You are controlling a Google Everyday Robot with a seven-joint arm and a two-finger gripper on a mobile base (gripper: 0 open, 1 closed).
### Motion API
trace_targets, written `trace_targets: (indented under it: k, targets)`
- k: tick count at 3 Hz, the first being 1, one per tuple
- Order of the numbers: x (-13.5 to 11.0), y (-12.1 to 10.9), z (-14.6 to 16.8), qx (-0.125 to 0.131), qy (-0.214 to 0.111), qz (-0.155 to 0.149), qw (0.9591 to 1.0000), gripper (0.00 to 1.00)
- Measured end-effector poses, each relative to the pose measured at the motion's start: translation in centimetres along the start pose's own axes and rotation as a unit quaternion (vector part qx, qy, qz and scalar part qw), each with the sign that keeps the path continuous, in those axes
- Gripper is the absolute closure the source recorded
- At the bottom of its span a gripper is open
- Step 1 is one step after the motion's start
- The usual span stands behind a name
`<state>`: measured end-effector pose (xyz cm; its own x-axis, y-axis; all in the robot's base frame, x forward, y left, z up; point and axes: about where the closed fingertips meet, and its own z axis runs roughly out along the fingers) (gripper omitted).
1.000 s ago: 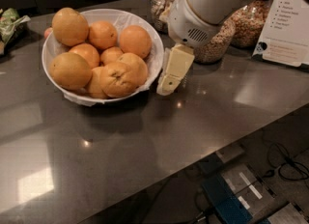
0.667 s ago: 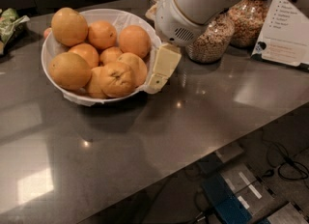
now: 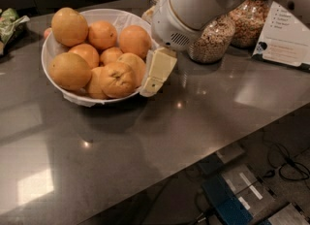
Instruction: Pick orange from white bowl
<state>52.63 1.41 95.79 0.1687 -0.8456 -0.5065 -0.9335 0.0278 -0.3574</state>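
The white bowl (image 3: 110, 11) stands on the dark counter at the upper left, with a thin crinkled liner, piled with several oranges. The nearest orange (image 3: 116, 79) lies at the bowl's front right, and a large one (image 3: 70, 26) sits on top at the back left. My gripper (image 3: 154, 73) hangs from the white arm (image 3: 193, 6) and sits right at the bowl's right rim, next to the front-right oranges. It holds nothing that I can see.
Two glass jars of nuts (image 3: 210, 37) (image 3: 249, 23) stand behind the arm at the right. A printed white card (image 3: 286, 37) leans at the far right. A green packet (image 3: 9, 25) lies at the far left. The counter edge (image 3: 193, 158) runs diagonally, with floor equipment below.
The arm has moved left, away from the jars. The gripper has come from beside the bowl up against its right rim. The oranges have not moved.
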Motion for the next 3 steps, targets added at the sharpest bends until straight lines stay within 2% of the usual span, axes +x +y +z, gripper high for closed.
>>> trace_targets:
  k: [1, 2, 3]
  targets:
    - [-4.0, 2.4, 4.1, -0.018, -0.031, -0.023, 0.9991, 0.00]
    - [-3.3, 3.6, 4.9, -0.026, -0.036, -0.009, 0.9990, 0.00]
    - [-3.3, 3.6, 4.9, -0.026, -0.036, -0.009, 0.9990, 0.00]
